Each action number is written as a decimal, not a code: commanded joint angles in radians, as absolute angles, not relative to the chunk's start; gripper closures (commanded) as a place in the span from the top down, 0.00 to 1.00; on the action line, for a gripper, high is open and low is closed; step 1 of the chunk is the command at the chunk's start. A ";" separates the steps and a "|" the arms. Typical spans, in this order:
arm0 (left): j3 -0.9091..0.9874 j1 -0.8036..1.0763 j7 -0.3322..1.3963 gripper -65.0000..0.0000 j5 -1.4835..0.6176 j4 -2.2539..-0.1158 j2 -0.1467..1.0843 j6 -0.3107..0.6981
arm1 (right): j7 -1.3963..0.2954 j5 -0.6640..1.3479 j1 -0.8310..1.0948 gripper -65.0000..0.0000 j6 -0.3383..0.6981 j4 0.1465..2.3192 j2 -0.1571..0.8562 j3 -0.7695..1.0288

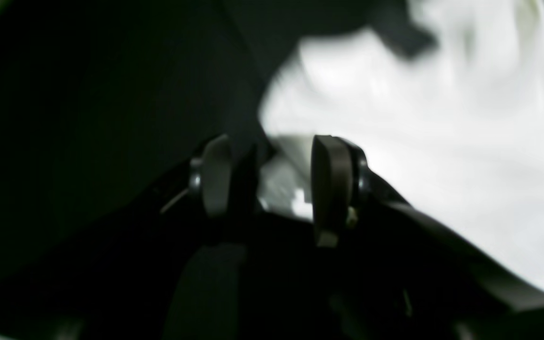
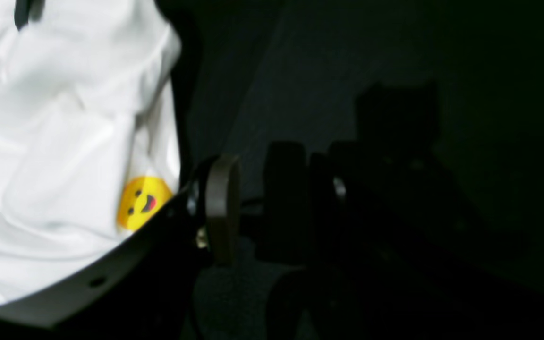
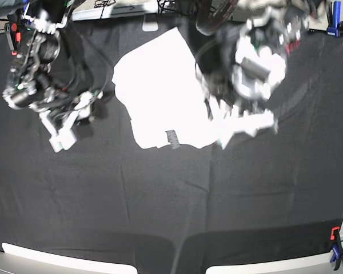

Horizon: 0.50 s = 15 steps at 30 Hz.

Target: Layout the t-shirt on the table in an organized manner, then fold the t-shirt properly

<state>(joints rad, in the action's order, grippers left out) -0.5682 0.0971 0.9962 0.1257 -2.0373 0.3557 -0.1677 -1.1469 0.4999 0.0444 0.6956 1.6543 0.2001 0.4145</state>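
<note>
Both pairs of jaws parted, empty, flanking one t-shirt point(image 3: 160, 94) on one table point(image 3: 171, 194).

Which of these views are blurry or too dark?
Left wrist: soft and smeared, t-shirt overexposed. Right wrist: sharper, but the table is nearly black. Base: evenly lit, though the left gripper is motion-blurred.
</note>
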 commanded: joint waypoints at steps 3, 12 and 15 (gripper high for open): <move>-0.564 0.169 0.967 0.40 0.083 -2.056 0.355 -0.179 | -1.139 0.562 0.032 0.36 0.698 1.672 0.210 0.413; -0.563 0.351 0.887 0.40 -0.064 -2.054 0.350 -0.097 | -1.139 0.548 0.097 0.36 0.698 1.672 0.210 0.295; -0.563 0.349 0.849 0.40 0.014 -2.035 0.350 -0.098 | -1.139 0.532 0.152 0.36 0.698 1.672 0.210 0.252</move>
